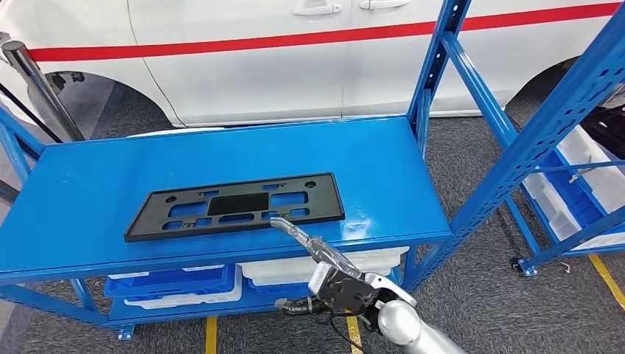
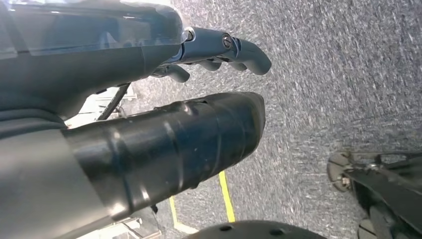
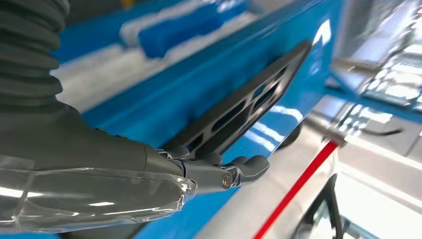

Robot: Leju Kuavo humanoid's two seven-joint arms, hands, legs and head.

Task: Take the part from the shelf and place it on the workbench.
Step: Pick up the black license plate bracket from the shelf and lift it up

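A flat black plastic part [image 1: 234, 206] with several cut-outs lies on the blue workbench [image 1: 88, 199], near its front edge. My right hand [image 1: 332, 276] reaches up from below the front edge. Its fingers are stretched out, and their tips are at the part's front rim, right of the middle. The right wrist view shows the same fingertips [image 3: 244, 169] beside the near edge of the part [image 3: 244, 109], with nothing clasped between fingers and thumb. In the left wrist view my left hand [image 2: 199, 84] hangs over grey carpet, fingers loosely bent and holding nothing.
A white car [image 1: 295, 59] with a red stripe stands behind the bench. A blue shelf frame [image 1: 545, 133] with white bins [image 1: 582, 177] rises at the right. Blue and white bins [image 1: 177, 284] sit under the bench. A chrome post [image 1: 37, 81] stands far left.
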